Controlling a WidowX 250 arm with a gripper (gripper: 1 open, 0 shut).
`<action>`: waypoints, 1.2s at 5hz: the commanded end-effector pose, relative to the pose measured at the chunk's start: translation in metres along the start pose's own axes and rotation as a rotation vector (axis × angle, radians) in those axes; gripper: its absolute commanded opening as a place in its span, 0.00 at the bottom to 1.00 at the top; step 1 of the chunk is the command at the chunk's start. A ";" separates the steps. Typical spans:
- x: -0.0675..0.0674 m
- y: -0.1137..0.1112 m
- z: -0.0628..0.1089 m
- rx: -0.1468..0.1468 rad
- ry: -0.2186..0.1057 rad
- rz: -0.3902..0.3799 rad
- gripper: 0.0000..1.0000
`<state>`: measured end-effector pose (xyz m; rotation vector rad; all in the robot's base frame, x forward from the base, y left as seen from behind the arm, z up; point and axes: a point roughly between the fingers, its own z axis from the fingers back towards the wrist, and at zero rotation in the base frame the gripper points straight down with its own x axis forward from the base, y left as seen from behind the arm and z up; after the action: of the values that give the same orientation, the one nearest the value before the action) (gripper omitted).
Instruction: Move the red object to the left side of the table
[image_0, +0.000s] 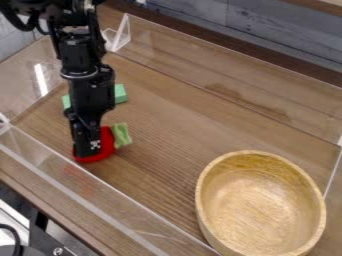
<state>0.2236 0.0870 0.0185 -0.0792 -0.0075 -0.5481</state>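
Sliding the Red Object to the Right

The claw (91, 145) is clenching around the red object (94, 150), which is sitting low at the counter's (174, 130) near-left side, beside the clear wall (80, 180). The arm (80, 75) should be keeping its fingers shut on the object, then be sliding it further right, avoiding the wall.

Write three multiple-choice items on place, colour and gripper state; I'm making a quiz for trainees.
1. Where is the wooden bowl?
A) lower right
B) upper left
C) behind the arm
2. What colour is the rectangular block beside the arm?
A) blue
B) green
C) yellow
3. How do the jaws stand?
A) wide apart, nothing near
B) shut at the red toy

Key:
1 A, its rim fills that corner.
2 B, its visible part is green.
3 B, they come together at the toy.
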 end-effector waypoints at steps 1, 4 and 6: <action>0.006 -0.012 -0.006 -0.033 0.004 -0.018 0.00; 0.011 -0.010 -0.003 -0.030 -0.004 0.003 0.00; 0.013 -0.008 -0.001 -0.028 -0.008 0.018 0.00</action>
<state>0.2299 0.0821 0.0183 -0.0972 -0.0036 -0.5110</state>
